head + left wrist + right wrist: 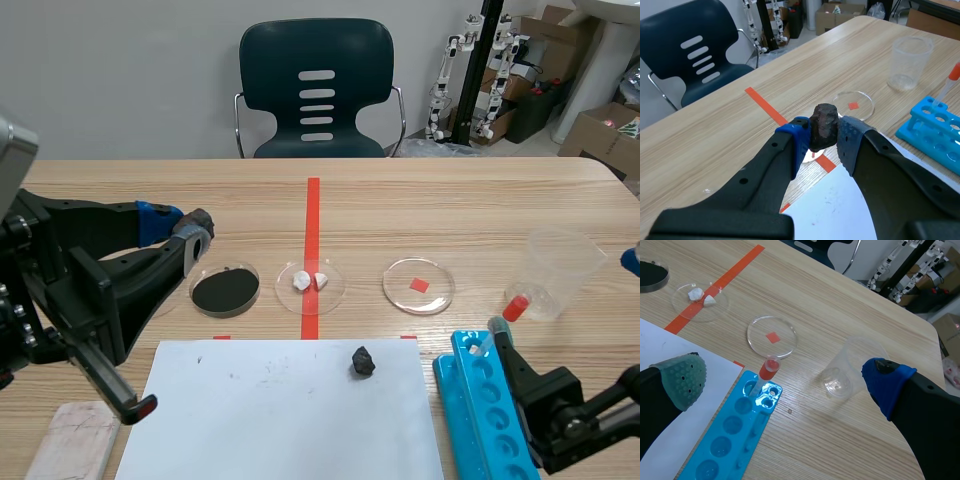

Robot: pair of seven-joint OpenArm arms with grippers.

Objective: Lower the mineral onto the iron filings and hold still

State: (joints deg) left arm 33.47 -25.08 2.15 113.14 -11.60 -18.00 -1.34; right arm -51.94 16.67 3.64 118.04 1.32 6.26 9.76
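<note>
A dark brown mineral is pinched between the blue pads of my left gripper, which is shut on it above the table. In the scene view the left gripper hangs just left of and above the round dish of black iron filings; the held mineral is hard to make out there. The wrist view does not show the filings dish. A second small dark rock lies on the white paper. My right gripper stands open over the blue rack, holding nothing.
A dish with white lumps sits on the red tape line, and a dish with a red square lies right of it. A clear beaker, a red-bulb dropper and the blue tube rack stand at the right. A pale block lies front left.
</note>
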